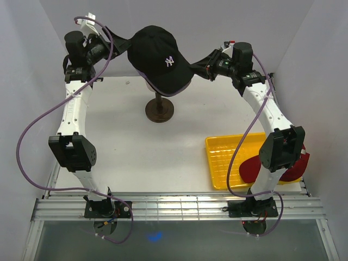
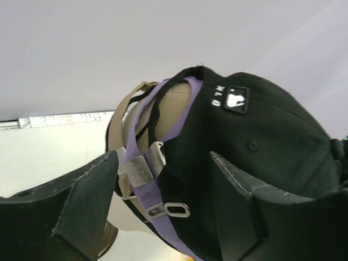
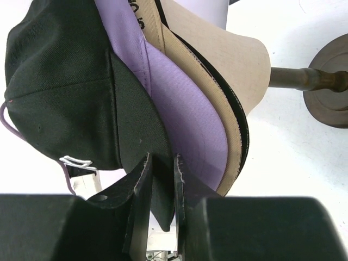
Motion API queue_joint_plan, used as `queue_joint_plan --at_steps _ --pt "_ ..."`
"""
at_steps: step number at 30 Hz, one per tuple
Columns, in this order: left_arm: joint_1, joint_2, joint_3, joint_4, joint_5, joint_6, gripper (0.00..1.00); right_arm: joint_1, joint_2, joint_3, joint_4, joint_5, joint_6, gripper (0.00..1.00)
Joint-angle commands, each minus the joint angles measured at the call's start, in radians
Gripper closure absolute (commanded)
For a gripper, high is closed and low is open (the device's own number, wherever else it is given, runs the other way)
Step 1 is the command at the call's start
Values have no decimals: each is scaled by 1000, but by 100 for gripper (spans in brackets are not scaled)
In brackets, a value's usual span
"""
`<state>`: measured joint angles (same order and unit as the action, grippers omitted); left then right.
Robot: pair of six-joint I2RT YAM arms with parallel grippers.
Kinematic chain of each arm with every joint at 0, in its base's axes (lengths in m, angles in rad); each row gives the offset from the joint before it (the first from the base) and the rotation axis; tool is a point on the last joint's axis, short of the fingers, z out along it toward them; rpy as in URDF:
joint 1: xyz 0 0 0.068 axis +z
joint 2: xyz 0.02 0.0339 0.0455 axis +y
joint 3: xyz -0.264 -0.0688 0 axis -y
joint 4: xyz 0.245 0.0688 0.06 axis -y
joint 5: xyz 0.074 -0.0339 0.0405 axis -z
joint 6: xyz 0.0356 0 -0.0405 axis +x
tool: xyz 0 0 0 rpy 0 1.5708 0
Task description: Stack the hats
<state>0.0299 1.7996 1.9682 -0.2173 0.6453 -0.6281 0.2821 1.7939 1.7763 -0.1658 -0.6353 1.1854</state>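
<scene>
A black NY cap [image 1: 160, 57] sits on top of a stack of caps on the mannequin head. My right gripper [image 1: 199, 67] is shut on its black brim [image 3: 138, 125], which shows clamped between the jaws in the right wrist view [image 3: 161, 185]. Under that brim lie the lavender brim [image 3: 190, 114], the tan brim [image 3: 231, 54] and a thin black brim edge [image 3: 243, 136]. My left gripper [image 1: 123, 43] is open, and its fingers stand either side of the black cap's back [image 2: 261, 136] in the left wrist view [image 2: 163, 201]. Lavender [image 2: 144, 187] and tan [image 2: 126, 111] straps show there. A red cap [image 1: 249, 168] lies in the yellow tray, partly hidden by my right arm.
The mannequin's dark wooden stand [image 1: 159, 110] is at the back middle of the table, also in the right wrist view [image 3: 326, 81]. The yellow tray [image 1: 220, 157] lies at the front right. White walls close in the back and both sides.
</scene>
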Motion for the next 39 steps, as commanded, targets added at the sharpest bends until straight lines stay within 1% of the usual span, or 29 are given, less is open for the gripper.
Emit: queue_joint_plan --at_steps 1,7,13,16,22,26,30,34,39 --pt "13 -92 -20 102 48 -64 22 -8 74 -17 -204 118 -90 89" --pt "33 -112 -34 151 53 -93 21 -8 73 -20 -213 128 -89 82" --pt "33 -97 -32 124 22 -78 22 -8 68 -21 -221 147 -95 67" --pt "33 -91 -58 133 28 -81 22 -8 67 -25 -232 161 -110 58" --pt "33 -92 -97 150 39 -79 22 -6 56 -23 -244 187 -132 54" --pt "33 -89 -83 151 42 -81 23 -6 38 -15 -247 200 -139 51" --pt "33 -85 -58 148 48 -82 23 -6 16 17 -285 235 -164 47" --pt "33 -103 -74 159 47 -82 23 -12 -27 0 -291 278 -185 42" --pt "33 -114 -66 153 37 -76 23 -20 -67 -14 -305 304 -214 40"
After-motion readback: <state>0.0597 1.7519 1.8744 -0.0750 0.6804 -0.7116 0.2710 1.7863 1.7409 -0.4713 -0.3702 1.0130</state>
